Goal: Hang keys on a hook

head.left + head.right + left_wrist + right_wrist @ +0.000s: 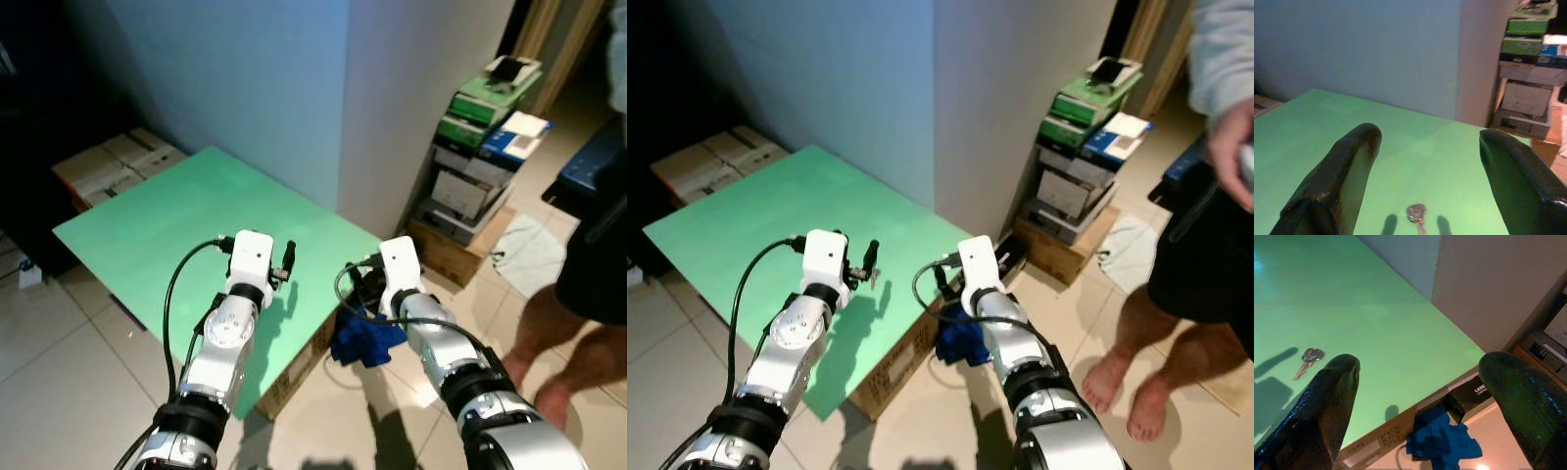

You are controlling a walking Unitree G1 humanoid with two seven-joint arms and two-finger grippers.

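Note:
A small silver key (1417, 215) lies flat on the green tabletop (176, 225), near its right front part. My left gripper (1425, 142) hovers open well above the table, with the key below and between its fingers and nothing held. In the left eye view the left gripper (281, 264) is over the table's right front area. My right gripper (1422, 367) is open and holds nothing, out past the table's right edge over the floor. The key (1309, 360) lies to its left. In the left eye view the right gripper (364, 289) sits beside the table corner.
A blue cloth (364, 341) lies on the tiled floor by a cardboard box (304, 362) under the table. Stacked boxes (485, 147) stand against the wall at right. A person's bare legs (568, 323) stand at far right. More cartons (118, 166) sit at back left.

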